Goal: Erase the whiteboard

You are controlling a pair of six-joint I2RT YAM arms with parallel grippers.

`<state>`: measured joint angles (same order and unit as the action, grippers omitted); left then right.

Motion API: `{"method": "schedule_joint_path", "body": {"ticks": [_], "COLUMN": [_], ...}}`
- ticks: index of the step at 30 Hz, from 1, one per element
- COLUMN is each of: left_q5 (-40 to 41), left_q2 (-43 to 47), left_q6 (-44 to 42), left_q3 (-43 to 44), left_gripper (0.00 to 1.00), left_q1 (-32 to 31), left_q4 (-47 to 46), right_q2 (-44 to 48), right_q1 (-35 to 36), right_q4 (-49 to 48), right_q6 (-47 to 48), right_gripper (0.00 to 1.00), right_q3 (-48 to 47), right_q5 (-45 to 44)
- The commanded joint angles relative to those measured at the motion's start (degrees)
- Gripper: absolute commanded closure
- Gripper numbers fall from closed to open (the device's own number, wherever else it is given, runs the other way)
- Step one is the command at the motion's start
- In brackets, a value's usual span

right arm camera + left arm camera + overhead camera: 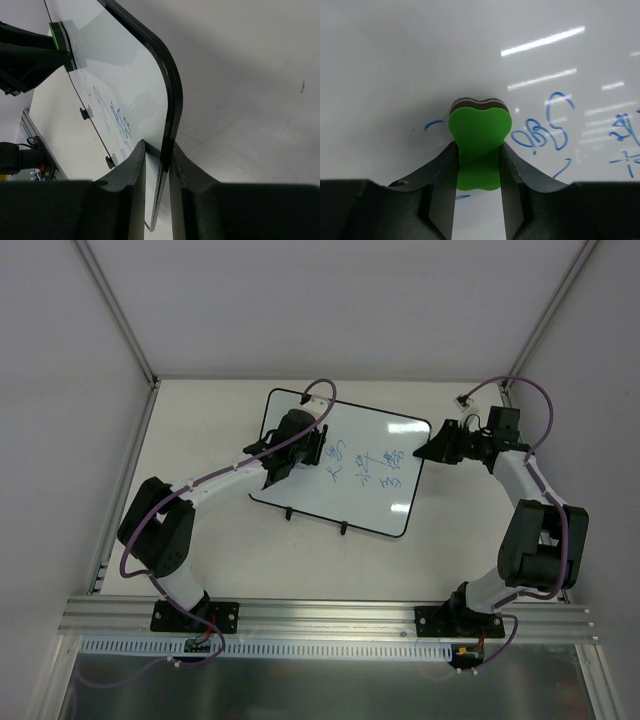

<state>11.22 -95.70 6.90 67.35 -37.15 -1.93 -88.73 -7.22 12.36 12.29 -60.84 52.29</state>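
- At the centre of the top view, the whiteboard (350, 500) is propped up at a slant, skewed, over the pale surface (190, 420). Blue handwriting (370, 465) crosses its right half, and two small black feet (288, 512) stand at its near edge.
- From above, the left hand (278, 472) sits over the board's left part and the right hand (425, 450) meets its right edge. Whether either one grips anything cannot be told from this view.
- Left wrist view: the left hand is clamped on a green eraser (480, 125). The eraser's dark felt face is pressed to the white board, with blue strokes at the right of the frame and one short mark at the left.
- Right wrist view: the right hand's two fingers (132, 170) pinch the board's black rim (167, 85) just below a rounded corner.
- Only this last view shows the board edge-on, with the eraser at the upper left of the frame touching its face.
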Motion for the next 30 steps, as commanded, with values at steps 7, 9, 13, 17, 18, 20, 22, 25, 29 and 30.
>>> {"method": "schedule_joint_path", "body": {"ticks": [7, 9, 13, 17, 18, 20, 22, 25, 29, 30], "left_q5": [7.1, 7.0, 7.5, 6.9, 6.0, 5.4, 4.5, 3.9, 4.1, 3.9], "left_q2": [0.0, 1.4, 3.2, 5.3, 6.1, 6.7, 7.1, 7.3, 5.4, 4.4], "left_q6": [1.7, 2.8, 2.7, 4.1, 4.7, 4.7, 6.0, 7.6, 10.5, 11.0], "left_q3": [-3.5, -4.2, -6.6, -10.2, -10.8, -12.6, -14.1, -15.3, -14.3, -14.0], "left_gripper": [1.00, 1.00, 1.00, 1.00, 1.00, 1.00, 1.00, 1.00, 1.00, 1.00], "left_q1": [-0.2, 2.7, 6.1, 8.7, 9.2, 9.4, 9.2, 7.8, 3.8, 2.0], "left_q4": [-0.4, 0.3, 0.4, 0.3, 0.3, 0.2, 0.1, -0.6, -1.4, -2.3], "right_q2": [3.3, 3.4, 3.7, 3.6, 3.7, 3.7, 3.6, 3.6, 3.7, 3.8], "right_q1": [0.5, 0.5, 0.5, 0.4, 0.4, 0.4, 0.4, 0.4, 0.4, 0.5], "right_q4": [-2.6, -2.6, -2.6, -2.7, -2.7, -2.7, -2.8, -2.9, -3.8, -4.0], "right_q6": [5.5, 5.5, 5.5, 5.5, 5.5, 5.5, 5.5, 5.4, 5.0, 4.8], "right_gripper": [1.00, 1.00, 1.00, 1.00, 1.00, 1.00, 1.00, 1.00, 1.00, 1.00], "right_q3": [1.1, 1.2, 1.2, 1.3, 1.5, 1.6, 1.7, 2.0, 2.5, 2.6], "right_q5": [-6.6, -6.9, -7.4, -7.7, -7.9, -8.0, -8.0, -7.9, -8.3, -8.2]}}
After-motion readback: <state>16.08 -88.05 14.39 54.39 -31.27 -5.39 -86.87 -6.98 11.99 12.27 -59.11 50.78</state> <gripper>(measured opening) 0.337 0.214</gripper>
